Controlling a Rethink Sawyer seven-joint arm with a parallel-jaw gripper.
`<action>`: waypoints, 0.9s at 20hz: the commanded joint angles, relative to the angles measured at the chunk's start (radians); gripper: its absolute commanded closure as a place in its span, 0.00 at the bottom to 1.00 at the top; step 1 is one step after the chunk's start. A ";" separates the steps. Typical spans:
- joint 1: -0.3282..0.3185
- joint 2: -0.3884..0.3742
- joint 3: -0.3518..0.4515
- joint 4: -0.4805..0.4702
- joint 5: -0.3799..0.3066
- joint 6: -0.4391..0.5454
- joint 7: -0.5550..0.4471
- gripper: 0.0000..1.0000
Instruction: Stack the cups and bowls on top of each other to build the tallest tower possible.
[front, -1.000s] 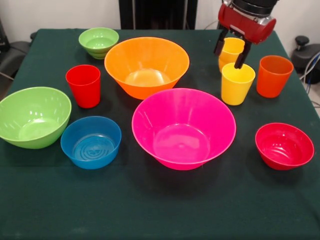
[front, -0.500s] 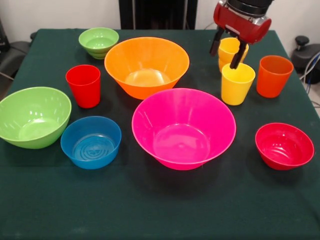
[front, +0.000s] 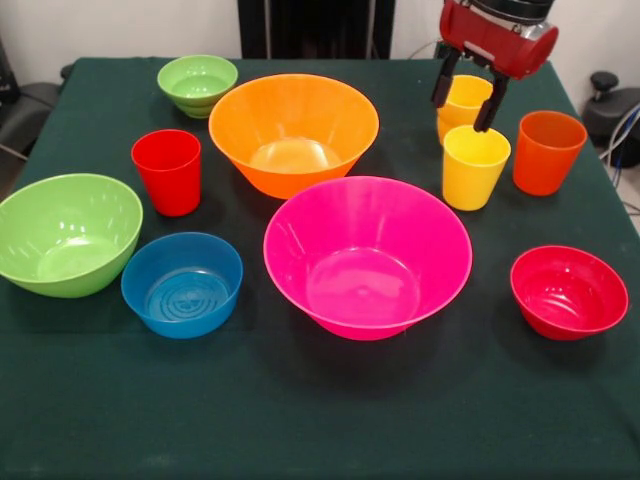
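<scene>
All the bowls and cups stand apart on the dark green table; no tower is built. The large pink bowl (front: 330, 235) is in the middle, with the large orange bowl (front: 292, 125) behind it. The green bowl (front: 65, 232), small blue bowl (front: 182, 285), red cup (front: 167, 172) and small green bowl (front: 197, 82) are on the left. The small red bowl (front: 568, 292), orange cup (front: 547, 152) and near yellow cup (front: 474, 168) are on the right. My gripper (front: 462, 110) is open, its fingers on either side of the far yellow cup (front: 466, 95).
The table's far edge and the robot's dark pedestal (front: 305, 28) lie just behind the small green bowl and the orange bowl. The two yellow cups and the orange cup stand close together under the gripper.
The gripper swung a little to the left and then back right over the far yellow cup, staying at about the same height. No bowl or cup has visibly shifted.
</scene>
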 joint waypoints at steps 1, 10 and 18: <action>-0.040 -0.021 0.182 0.007 -0.101 0.049 -0.088 0.00; -0.091 -0.029 0.211 0.017 -0.146 0.038 -0.069 0.00; -0.053 -0.017 0.159 0.011 -0.117 0.059 0.056 0.00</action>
